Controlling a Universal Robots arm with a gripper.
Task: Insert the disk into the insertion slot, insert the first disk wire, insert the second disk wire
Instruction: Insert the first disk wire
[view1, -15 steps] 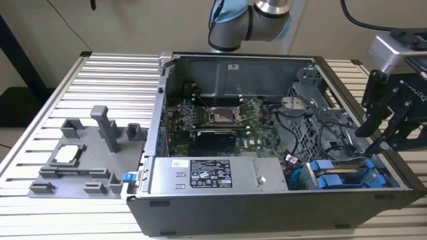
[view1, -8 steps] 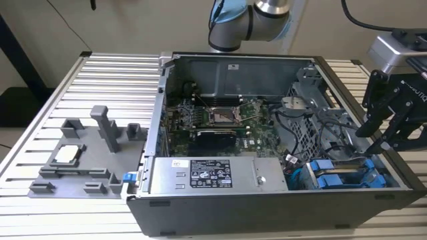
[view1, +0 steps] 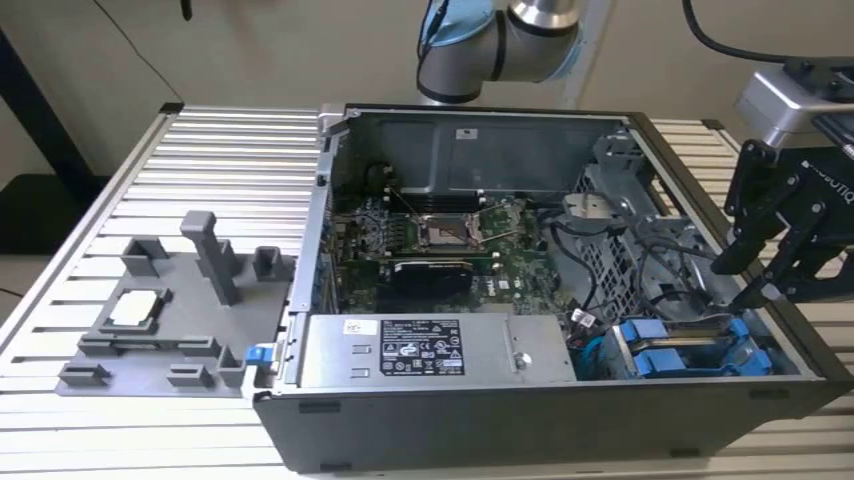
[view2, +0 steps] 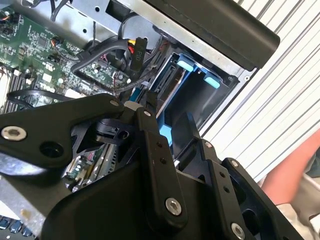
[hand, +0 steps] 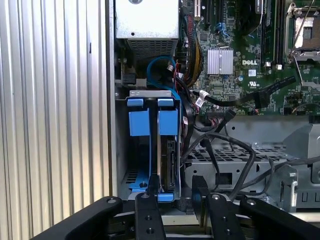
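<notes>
— Where do we find the black two-fingered gripper (view1: 747, 285)?
— We see it over the corner of the open dark-grey computer case (view1: 534, 420), above the insertion slot (hand: 150, 93), a grey sheet-metal bay with blue plastic carriers (hand: 139, 122).
— Its fingers (hand: 152, 192)?
— Spread apart, with nothing between them.
— And the disk?
— We make out the dark flat disk (hand: 170, 165) standing on edge inside the slot, connector end towards the gripper. Black cables (hand: 225, 145) lie beside the bay; we cannot tell whether any is plugged in.
</notes>
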